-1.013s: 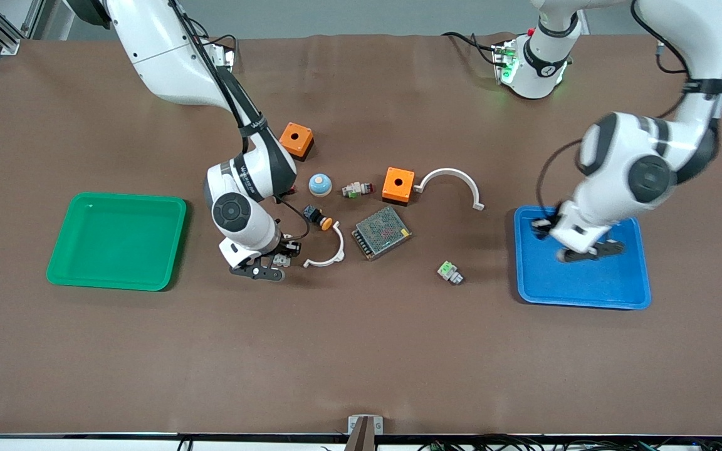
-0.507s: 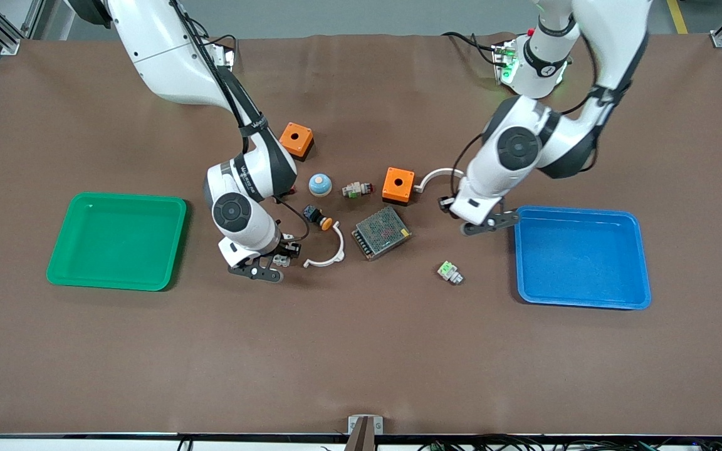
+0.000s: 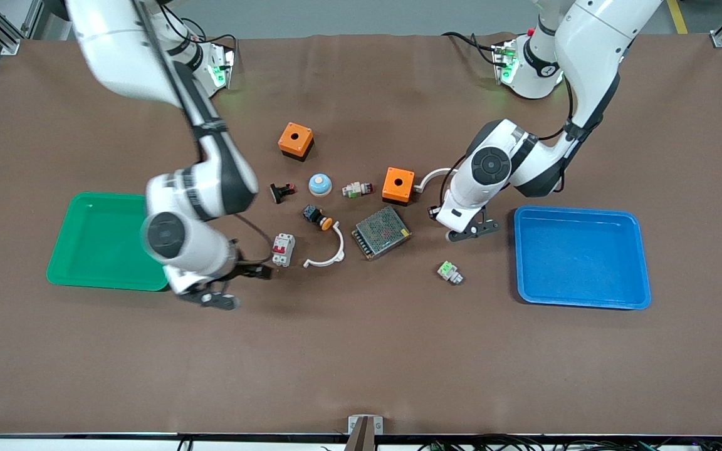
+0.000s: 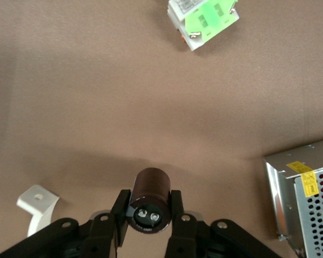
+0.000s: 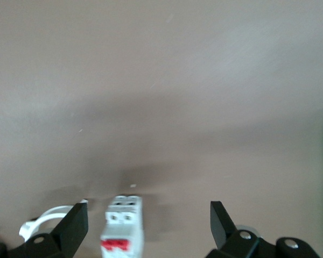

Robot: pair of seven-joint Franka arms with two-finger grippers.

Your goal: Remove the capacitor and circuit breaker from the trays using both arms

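The capacitor [image 4: 151, 198], a dark reddish-brown cylinder, is gripped between the fingers of my left gripper [image 4: 149, 212]. In the front view this gripper [image 3: 461, 224] hangs low over the mat between the metal power supply [image 3: 381, 232] and the blue tray [image 3: 640, 263]. The breaker [image 3: 283, 249], a white block with a red switch, lies on the mat beside a white curved bracket [image 3: 326, 254]. My right gripper [image 3: 234, 287] is open and empty, between the breaker and the green tray [image 3: 63, 250]. In the right wrist view the breaker [image 5: 123, 228] lies between the spread fingers [image 5: 72, 228] without touching them.
Two orange boxes [image 3: 296, 139] [image 3: 398, 183], a black-and-red clip [image 3: 282, 191], a blue-domed part [image 3: 319, 183], a white-green-red pushbutton [image 3: 357, 188], an orange-capped black pushbutton [image 3: 317, 217], a second white bracket [image 3: 461, 178] and a green-faced part [image 3: 449, 271] lie mid-table.
My right gripper has drawn off the breaker toward the green tray, leaving the breaker on the mat. My left gripper moved from over the blue tray to beside the power supply.
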